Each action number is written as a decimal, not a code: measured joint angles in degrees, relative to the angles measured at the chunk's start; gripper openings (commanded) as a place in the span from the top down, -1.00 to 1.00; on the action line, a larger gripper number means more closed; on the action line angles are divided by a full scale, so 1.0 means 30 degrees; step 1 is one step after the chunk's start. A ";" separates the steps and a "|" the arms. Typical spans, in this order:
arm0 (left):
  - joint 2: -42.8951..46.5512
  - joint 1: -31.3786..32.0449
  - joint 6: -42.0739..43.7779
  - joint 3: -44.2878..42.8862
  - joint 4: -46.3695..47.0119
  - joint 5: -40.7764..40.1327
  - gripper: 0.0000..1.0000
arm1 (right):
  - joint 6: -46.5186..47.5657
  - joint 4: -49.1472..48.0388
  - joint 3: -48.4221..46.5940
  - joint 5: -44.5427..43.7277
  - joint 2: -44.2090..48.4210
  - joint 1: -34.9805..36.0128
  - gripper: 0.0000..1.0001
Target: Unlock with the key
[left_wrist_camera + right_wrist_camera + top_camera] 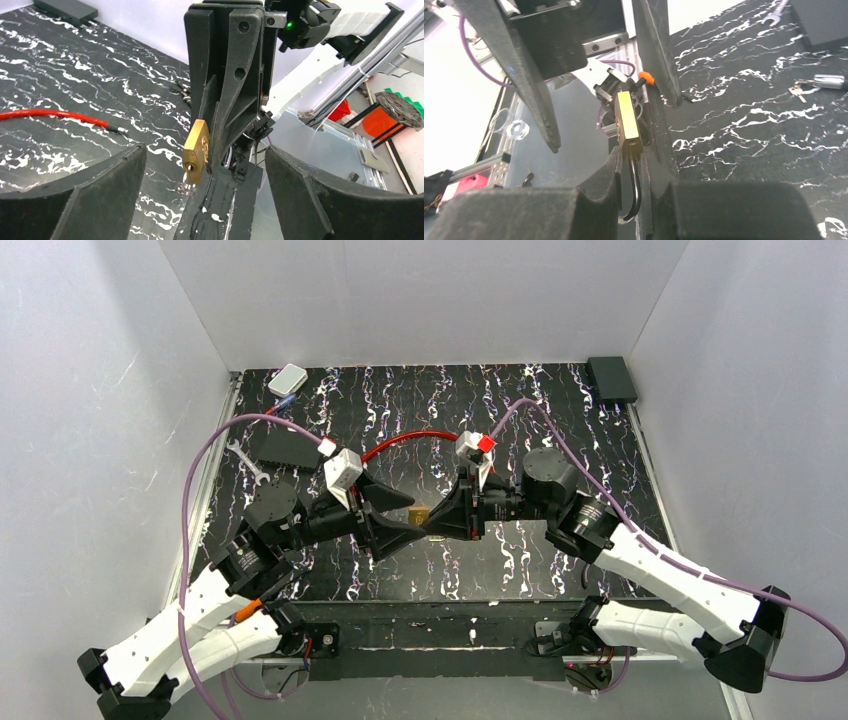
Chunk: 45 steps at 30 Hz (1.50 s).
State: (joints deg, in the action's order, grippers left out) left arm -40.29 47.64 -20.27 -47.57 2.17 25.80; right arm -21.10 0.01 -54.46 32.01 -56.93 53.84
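one padlock (196, 150), shackle pinched by right gripper (631, 177); left gripper (205, 167) jaws spread; one wrench (245, 462) by bench (560, 410) left edge.

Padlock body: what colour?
The padlock is brass gold, with a silver shackle. It shows best in the right wrist view.

White panel walls (420, 300) enclose desk on back, left and right. Desk (560, 420) top black, marbled with white veins, slight sheen. Right rail (655, 480), aluminium, along desk edge; left rail (213, 475) likewise. Light even, diffuse; soft shadows in wall corners. Flat black box (611, 379) at far right corner.
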 measured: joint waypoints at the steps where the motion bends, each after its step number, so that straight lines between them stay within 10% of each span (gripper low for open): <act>1: 0.0051 0.0000 0.0022 0.0000 -0.0087 -0.0219 -0.96 | -0.0058 -0.0029 0.0240 -0.0423 0.0168 -0.0015 0.97; 22: 0.1741 -0.0007 0.2404 0.2011 -0.7220 -1.2247 -0.97 | -0.4080 0.2747 0.5625 -0.9435 0.1902 -0.0029 0.97; 45: 0.0874 -0.0007 -0.0182 -0.0357 -1.3180 -1.3952 -0.97 | -0.6477 0.0911 0.2630 -1.0171 -0.8648 -0.0073 0.97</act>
State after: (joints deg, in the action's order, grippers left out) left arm -37.67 47.62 -20.82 -48.64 -37.36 -16.05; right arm -40.53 2.74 -46.57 1.50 -82.87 53.63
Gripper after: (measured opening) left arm 0.981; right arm 0.189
